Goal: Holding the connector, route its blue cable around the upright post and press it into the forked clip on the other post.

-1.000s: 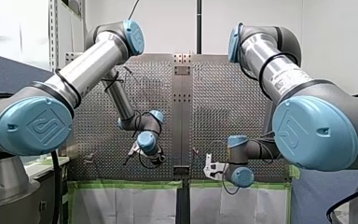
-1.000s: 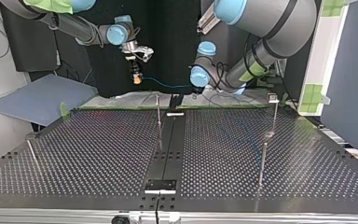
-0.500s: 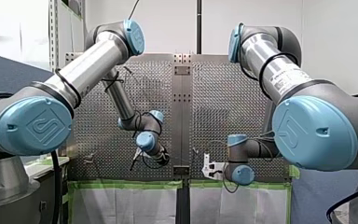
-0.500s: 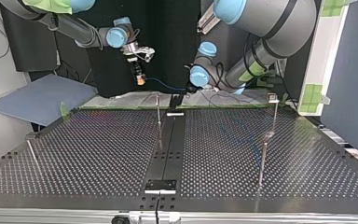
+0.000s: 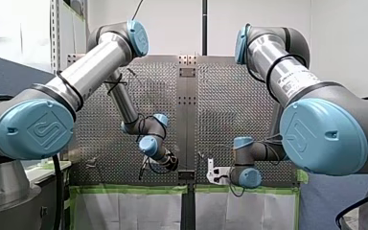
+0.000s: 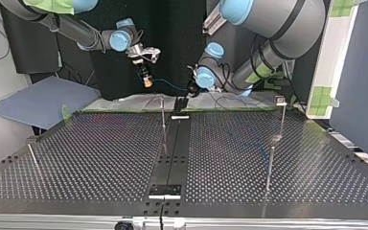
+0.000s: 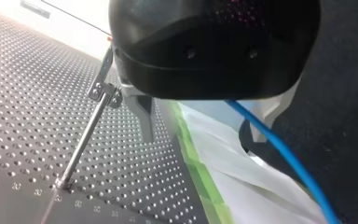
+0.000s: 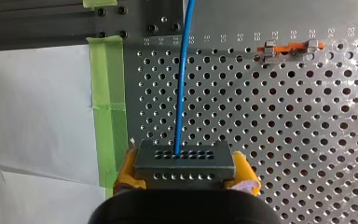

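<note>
Front view has both arms tucked low at the near end of the perforated table (image 5: pixel 124 120). The left gripper (image 5: pixel 171 163) and right gripper (image 5: pixel 214 173) sit close together, too small to read there. Top view: the blue cable (image 6: pixel 170 85) hangs in a shallow line between the two grippers, just past the table's far edge and beyond a thin upright post (image 6: pixel 163 120). Left wrist view: its metal fingers (image 7: pixel 144 116) stand wide apart with nothing clamped. The cable runs loose between them, close to one finger, and a forked clip (image 7: pixel 103 88) tops a post (image 7: pixel 81 144) ahead. Right wrist view: yellow-padded fingers (image 8: pixel 129 168) are closed tight on the dark connector (image 8: pixel 184 158), the cable leading straight out ahead over the holes.
</note>
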Available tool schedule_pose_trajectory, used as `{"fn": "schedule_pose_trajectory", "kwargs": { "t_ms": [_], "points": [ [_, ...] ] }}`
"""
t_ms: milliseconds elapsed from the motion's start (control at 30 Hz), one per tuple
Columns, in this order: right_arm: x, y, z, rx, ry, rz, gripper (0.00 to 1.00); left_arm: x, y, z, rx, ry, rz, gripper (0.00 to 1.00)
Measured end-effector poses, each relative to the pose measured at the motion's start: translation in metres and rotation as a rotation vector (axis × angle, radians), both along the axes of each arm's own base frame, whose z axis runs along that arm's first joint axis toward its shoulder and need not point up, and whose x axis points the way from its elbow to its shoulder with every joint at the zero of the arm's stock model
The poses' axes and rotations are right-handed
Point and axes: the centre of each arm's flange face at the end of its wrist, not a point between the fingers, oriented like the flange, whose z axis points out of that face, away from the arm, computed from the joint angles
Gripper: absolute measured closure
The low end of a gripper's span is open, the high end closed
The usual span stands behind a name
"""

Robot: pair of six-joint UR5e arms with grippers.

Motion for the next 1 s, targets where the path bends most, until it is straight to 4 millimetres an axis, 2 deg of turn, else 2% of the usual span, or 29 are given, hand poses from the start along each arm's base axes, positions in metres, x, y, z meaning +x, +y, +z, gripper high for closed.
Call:
{"fn": "schedule_pose_trajectory", "kwargs": {
  "t_ms": [533, 833, 1000],
  "points": [
    [0.001, 0.001, 0.0, -0.006, 0.007, 0.044, 1.0, -0.003, -0.013, 0.002, -0.078, -0.035, 0.105, 0.0],
    [-0.004, -0.003, 0.0, -0.002, 0.003, 0.05, 1.0, -0.011, -0.019, 0.002, -0.006, -0.076, 0.132, 0.0],
    [-0.008, -0.006, 0.0, 0.0, -0.002, 0.058, 1.0, -0.021, -0.014, -0.005, 0.044, -0.096, 0.151, 0.0]
  ]
}}
